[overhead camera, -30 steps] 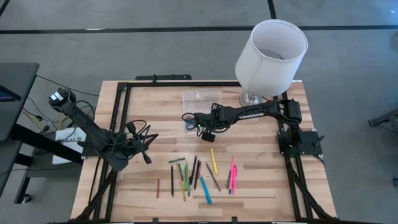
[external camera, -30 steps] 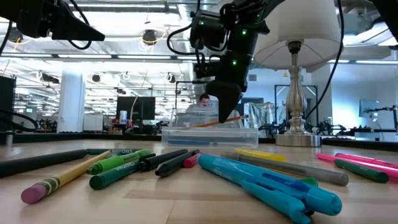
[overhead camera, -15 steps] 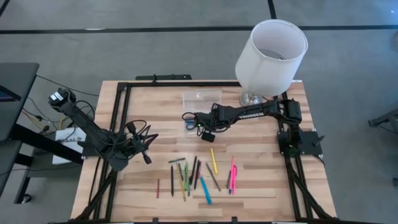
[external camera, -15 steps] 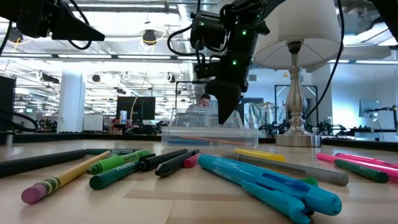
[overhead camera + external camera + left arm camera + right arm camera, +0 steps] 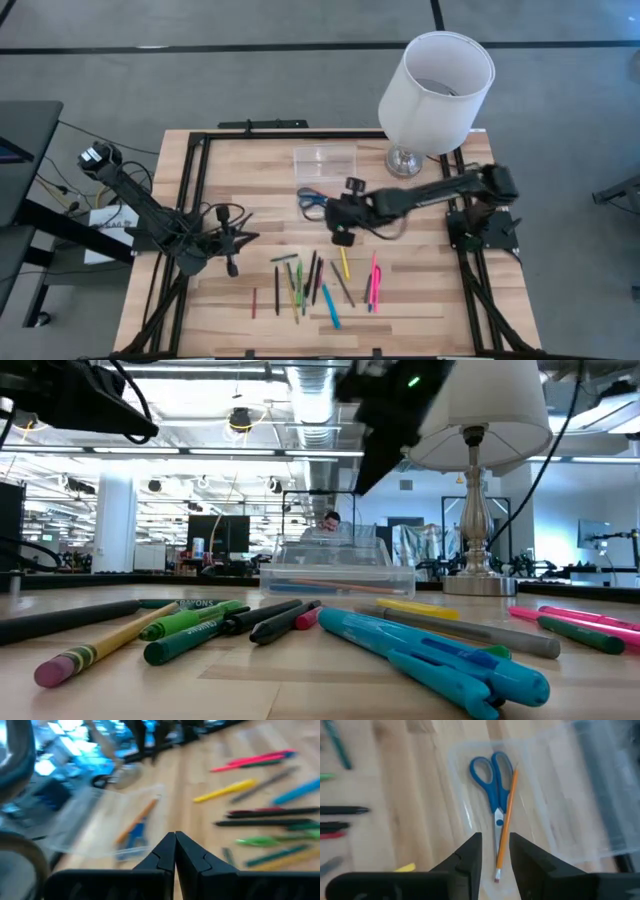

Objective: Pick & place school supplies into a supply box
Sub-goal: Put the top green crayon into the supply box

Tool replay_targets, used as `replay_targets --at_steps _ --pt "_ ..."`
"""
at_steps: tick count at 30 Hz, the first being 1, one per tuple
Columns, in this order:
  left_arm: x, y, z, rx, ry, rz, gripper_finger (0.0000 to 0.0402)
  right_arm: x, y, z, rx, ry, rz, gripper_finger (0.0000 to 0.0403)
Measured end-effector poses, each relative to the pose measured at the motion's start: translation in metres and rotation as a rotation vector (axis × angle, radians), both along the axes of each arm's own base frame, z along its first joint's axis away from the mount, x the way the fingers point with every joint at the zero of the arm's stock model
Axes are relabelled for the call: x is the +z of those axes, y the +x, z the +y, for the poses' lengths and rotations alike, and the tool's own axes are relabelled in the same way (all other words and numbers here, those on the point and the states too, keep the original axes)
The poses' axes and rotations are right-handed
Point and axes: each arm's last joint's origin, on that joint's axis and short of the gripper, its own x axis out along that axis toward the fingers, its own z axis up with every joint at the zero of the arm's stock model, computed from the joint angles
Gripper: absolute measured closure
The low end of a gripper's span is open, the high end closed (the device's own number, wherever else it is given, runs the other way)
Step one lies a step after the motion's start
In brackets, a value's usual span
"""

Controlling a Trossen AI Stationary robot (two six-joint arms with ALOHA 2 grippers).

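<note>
Right wrist view: clear plastic box holding blue-handled scissors.

My surface was pale wood planks inside a black frame, standing on a grey floor crossed by dark lines. A lamp with a white shade stood on its far right corner, on a silvery stem. Beyond lay a wide hall with ceiling lights, pipes, a white column and dark monitors.
</note>
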Motion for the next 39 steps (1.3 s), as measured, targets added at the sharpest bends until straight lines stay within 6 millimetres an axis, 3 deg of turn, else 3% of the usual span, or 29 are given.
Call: replay_targets --at_steps 6,13,21,32,39 --pt "-0.005 -0.001 -0.007 -0.216 -0.152 0.109 0.0402 0.015 -0.054 0.034 0.071 0.011 -0.222 0.0312" --pt "-0.011 0.004 -0.009 -0.185 -0.227 0.136 0.0402 -0.006 -0.099 0.050 0.152 0.014 -0.456 0.0312" --pt "-0.039 0.039 -0.005 -0.120 -0.265 0.212 0.0392 -0.027 -0.116 0.061 0.250 0.025 -0.542 0.0312" --pt "-0.059 0.084 0.002 -0.065 -0.292 0.371 0.0294 -0.029 -0.128 0.086 0.381 0.021 -0.526 0.0312" --pt "-0.071 0.105 0.010 -0.012 -0.264 0.484 0.0280 -0.029 -0.130 0.089 0.396 0.023 -0.522 0.0312"
